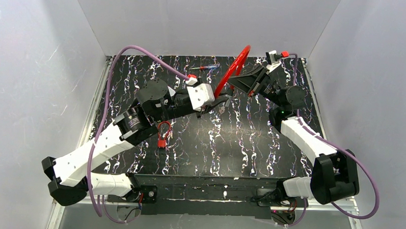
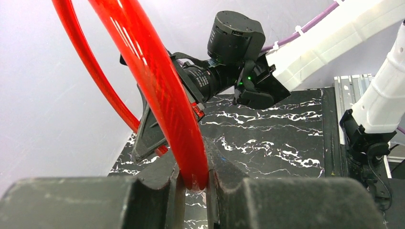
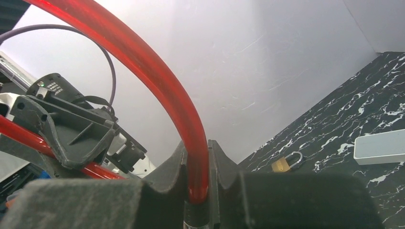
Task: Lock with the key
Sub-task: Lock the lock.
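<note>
Small red looped item (image 1: 163, 133) lies flat on the black white-veined marbled table (image 1: 240, 156), near-left of centre, just beside the left arm's forearm; too small to tell if it is the key.

Mid-table, the left gripper (image 2: 193, 183) pinches the lower end of the red glossy cable loop (image 1: 233, 69), pads tight on both sides of the cable. The loop is off the table, tilted, rising toward the far wall.

Just beyond, the right gripper (image 3: 197, 191) clamps the same loop higher along its arc, fingers pressed onto the cable. The two grippers are near each other, not touching.

Small brass padlock (image 3: 286, 162) lies on the table with its shackle raised, apart from both grippers.

At the far edge, a red-and-blue pen-like tool (image 1: 205, 67) lies flat by the back wall.
</note>
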